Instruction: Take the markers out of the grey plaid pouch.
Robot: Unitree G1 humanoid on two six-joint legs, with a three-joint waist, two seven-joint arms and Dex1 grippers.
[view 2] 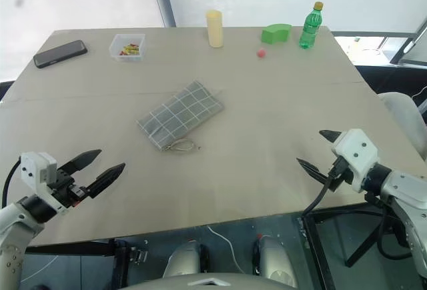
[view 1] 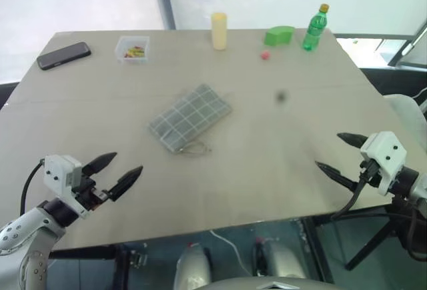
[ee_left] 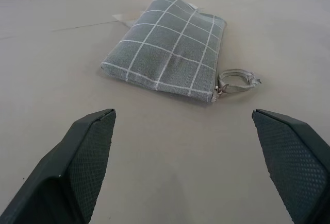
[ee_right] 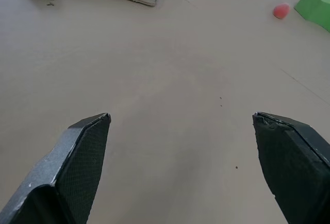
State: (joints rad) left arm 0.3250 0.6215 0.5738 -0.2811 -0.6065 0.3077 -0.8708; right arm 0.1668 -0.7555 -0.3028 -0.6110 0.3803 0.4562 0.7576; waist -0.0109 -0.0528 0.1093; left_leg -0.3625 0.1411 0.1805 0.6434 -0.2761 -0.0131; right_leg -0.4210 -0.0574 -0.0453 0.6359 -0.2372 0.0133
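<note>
Nothing is out yet: the grey plaid pouch (view 1: 190,117) lies closed and flat near the middle of the table (view 1: 267,170), ring pull (ee_left: 236,80) toward my edge, and no markers are visible, so the whole job is ahead. My left gripper (view 1: 115,173) hovers over the near left corner, fingers spread wide and empty, aimed at the pouch. My right gripper (view 1: 340,153) hangs at the near right edge, equally wide, empty.

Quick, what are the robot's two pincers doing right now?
Left pincer: open, holding nothing, near the grey plaid pouch.
Right pincer: open, holding nothing, over the table.
</note>
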